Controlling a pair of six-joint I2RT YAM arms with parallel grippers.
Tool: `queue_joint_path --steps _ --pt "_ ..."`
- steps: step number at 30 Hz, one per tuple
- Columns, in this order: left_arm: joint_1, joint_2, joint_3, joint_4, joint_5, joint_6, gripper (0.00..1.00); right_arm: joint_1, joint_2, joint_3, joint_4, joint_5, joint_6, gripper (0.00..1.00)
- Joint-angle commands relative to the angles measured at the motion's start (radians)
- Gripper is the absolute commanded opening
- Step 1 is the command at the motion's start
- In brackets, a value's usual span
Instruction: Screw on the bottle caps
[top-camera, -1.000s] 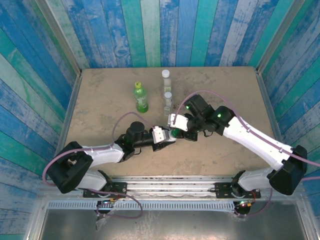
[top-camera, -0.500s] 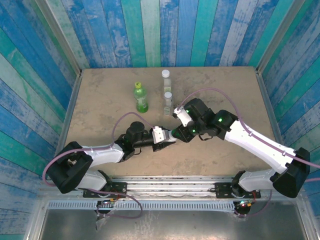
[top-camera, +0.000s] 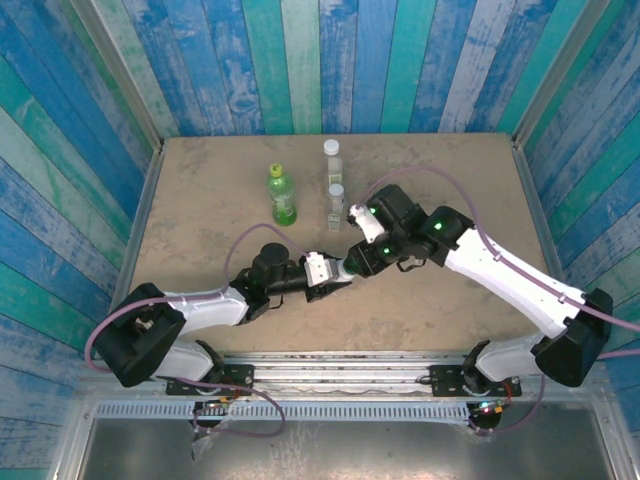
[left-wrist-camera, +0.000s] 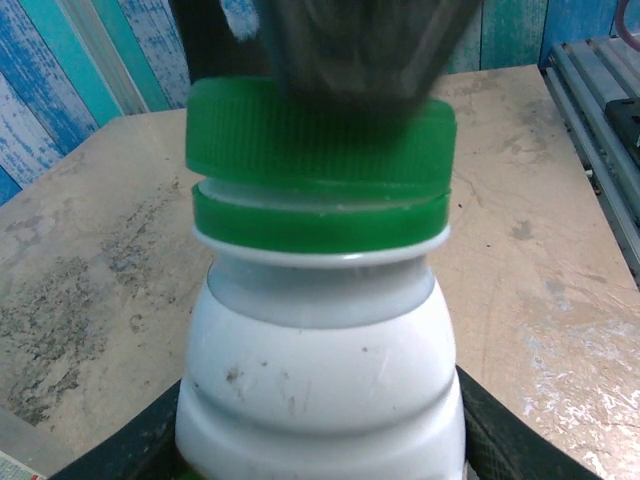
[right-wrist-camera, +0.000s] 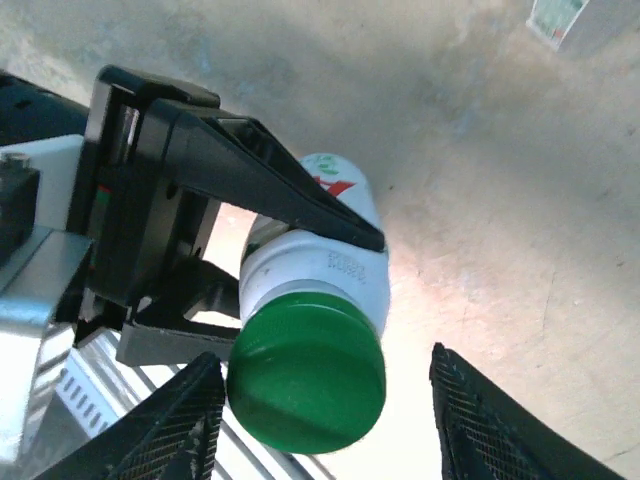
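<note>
Holding the job together here is the left gripper (top-camera: 329, 271), clamped on the body of the white plastic bottle with the green-and-red label (left-wrist-camera: 320, 380) and keeping it tipped neck-out toward the other arm, roughly mid-table. My read is that it's acting as a vise so the bottle can't spin while the lid gets turned.

Coming in from the right, the right gripper (right-wrist-camera: 322, 355) lines up with the neck. Its mesh-textured fingers (right-wrist-camera: 185, 425) are spread apart, one on either side of the dark green round plastic cap (left-wrist-camera: 320, 125). On the right side you can see a clear gap between finger and cap, so it isn't pinching it at this moment.

That cap is on the neck but rides a bit above the green ring underneath, with a sliver of gap and a slight tilt in the left wrist view. Looks to me like it's not fully wound down yet, so this step seems close but not finished.

Around it, on the tan table (top-camera: 200, 200):
- a green translucent bottle with a yellow-green cap (top-camera: 283, 198) stands upright toward the far left
- two small clear bottles with white caps (top-camera: 331, 160) (top-camera: 336, 203) stand upright to its right, the nearer one just beyond the right wrist

That nearer one is the thing I'd worry about clipping when the wrist rotates.
</note>
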Motion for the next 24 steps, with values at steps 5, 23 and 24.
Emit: queue_joint_path --steps 5,23,24 --pt "-0.005 -0.025 0.015 0.019 0.039 0.012 0.46 -0.013 -0.131 -0.053 -0.007 -0.107 -0.847 0.69" --pt "-0.007 -0.022 0.021 0.003 0.046 0.022 0.47 -0.012 0.004 -0.003 -0.054 -0.137 -1.115 0.54" --pt "-0.006 -0.022 0.022 0.001 0.046 0.021 0.47 -0.012 0.008 -0.004 -0.054 -0.135 -1.115 0.53"
